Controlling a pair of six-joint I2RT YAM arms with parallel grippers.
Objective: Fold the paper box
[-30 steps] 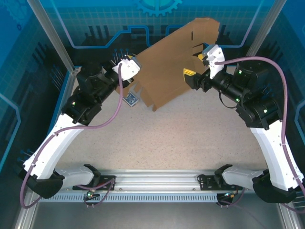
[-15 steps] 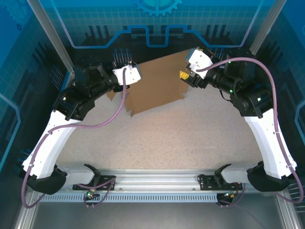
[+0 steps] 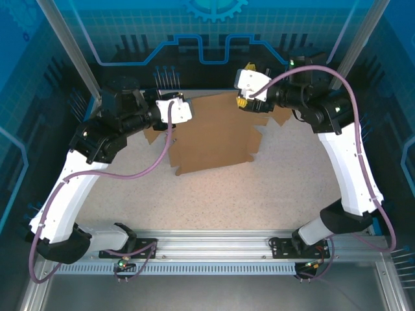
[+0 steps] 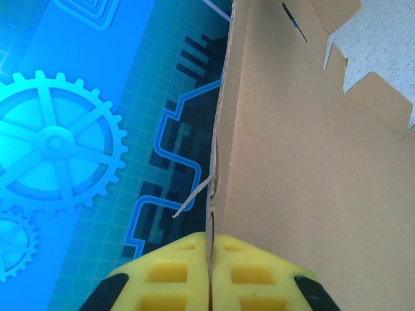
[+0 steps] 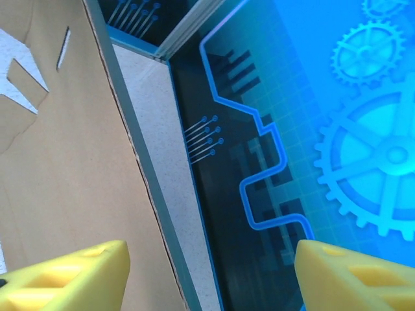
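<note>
Speckled beige table (image 3: 259, 194), blue gear-printed walls (image 3: 130, 26) all round, and at 6 o'clock one aluminium rail (image 3: 214, 249) ran along the near edge by the two arm bases. Two arms were up. The left arm (image 3: 71, 188) rose from 7 o'clock toward 11 and the right arm (image 3: 353, 175) from 5 o'clock toward 1. Each trailed one of the two purple cables (image 3: 139, 170).

Further out, on the far half of the table around 12 o'clock, sat the single paper box (image 3: 214, 136). It was one brown die-cut sheet, opened out flat, with notched flaps on its right side. I couldn't tell whether it lay fully down on the table.

The left gripper (image 4: 209, 272) was at the sheet's 10 o'clock edge. Its two yellow pads (image 4: 175, 278) were pressed together, with the cardboard edge pinched in the seam between them. One narrow slot (image 4: 292, 19) showed in the panel beyond.

Farthest back, at the sheet's 1 o'clock edge, was the right gripper (image 5: 211, 272). Its two yellow fingers (image 5: 65, 278) stood spread wide and gripped nothing. The cardboard edge ran up between them, and one finger hung over the sheet.
</note>
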